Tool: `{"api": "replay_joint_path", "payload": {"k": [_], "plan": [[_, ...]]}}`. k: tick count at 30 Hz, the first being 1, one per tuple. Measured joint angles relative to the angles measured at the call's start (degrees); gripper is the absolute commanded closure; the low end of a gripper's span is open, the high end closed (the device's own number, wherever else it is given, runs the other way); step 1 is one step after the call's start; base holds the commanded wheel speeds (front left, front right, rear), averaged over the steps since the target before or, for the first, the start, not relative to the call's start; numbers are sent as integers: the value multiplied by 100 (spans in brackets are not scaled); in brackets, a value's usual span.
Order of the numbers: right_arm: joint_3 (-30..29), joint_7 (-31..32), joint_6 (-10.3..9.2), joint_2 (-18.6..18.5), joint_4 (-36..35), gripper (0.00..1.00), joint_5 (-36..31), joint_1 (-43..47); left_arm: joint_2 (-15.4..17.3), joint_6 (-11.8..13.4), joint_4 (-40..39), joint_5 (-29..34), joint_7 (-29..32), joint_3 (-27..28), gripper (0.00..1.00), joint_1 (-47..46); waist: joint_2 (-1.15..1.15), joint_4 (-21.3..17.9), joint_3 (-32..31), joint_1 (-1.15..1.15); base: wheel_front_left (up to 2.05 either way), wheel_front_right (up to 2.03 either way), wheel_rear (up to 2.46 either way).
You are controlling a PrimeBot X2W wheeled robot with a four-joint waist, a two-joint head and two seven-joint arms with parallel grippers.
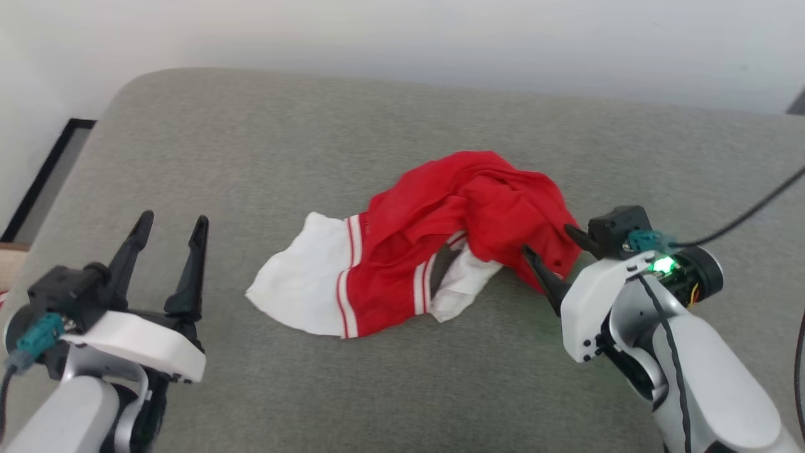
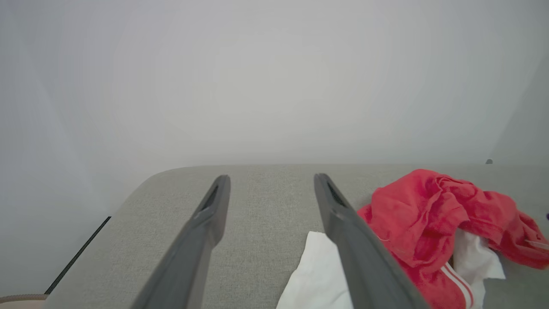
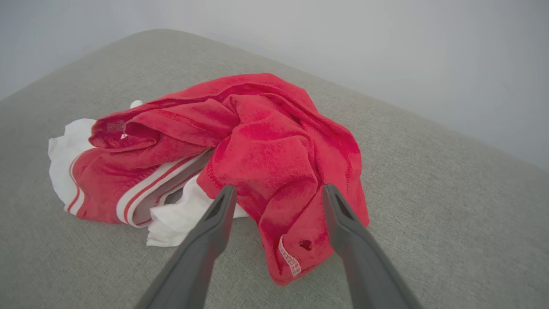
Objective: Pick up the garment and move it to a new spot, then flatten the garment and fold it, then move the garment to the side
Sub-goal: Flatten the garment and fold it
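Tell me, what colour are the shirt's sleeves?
The sleeves are white, with red-striped trim; clearest in the head view.

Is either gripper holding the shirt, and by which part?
Nothing held: right gripper open astride a red edge of the crumpled red-and-white shirt; left gripper open, apart.

The garment (image 1: 434,233) lies crumpled in a loose heap near the middle of the grey fabric surface (image 1: 251,157). Its red body is bunched and folded over itself. One white sleeve spreads flat toward the left and another white part is tucked beneath. Red-and-white striped trim shows along the edges.
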Motion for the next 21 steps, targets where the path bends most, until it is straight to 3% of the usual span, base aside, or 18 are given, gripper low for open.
{"api": "replay_joint_path", "payload": {"k": [10, 11, 12, 13, 14, 15, 21], "plan": [[304, 623, 0, -314, 694, 0, -37, -594, -466, -104, 142, 112, -157, 174, 0, 323, 0, 542, -43, 0, 0, 0, 0], [354, 686, 0, -352, 799, 14, -102, -655, -532, -132, 148, 171, -160, 207, 0, 354, 0, 598, -39, 0, 0, 0, 0], [359, 739, 0, -367, 918, 54, -108, -700, -619, -148, 141, 201, -162, 289, 0, 394, 0, 655, -35, 0, 0, 0, 0], [382, 757, 0, -376, 1017, 54, -97, -744, -698, -155, 131, 252, -162, 372, 0, 435, 0, 707, -28, 0, 0, 0, 0], [420, 791, 0, -394, 1100, 85, -110, -790, -771, -186, 104, 345, -162, 458, 0, 465, 0, 757, -19, 0, 0, 0, 0], [468, 805, 0, -402, 1185, 100, -109, -851, -864, -216, 60, 400, -163, 579, 0, 509, 0, 807, -10, 0, 0, 0, 0], [662, 988, 0, -535, 1401, 100, 81, -1109, -1358, -552, 20, 937, -164, 1126, 0, 827, 0, 1010, 21, 0, 0, 0, 0]]}}
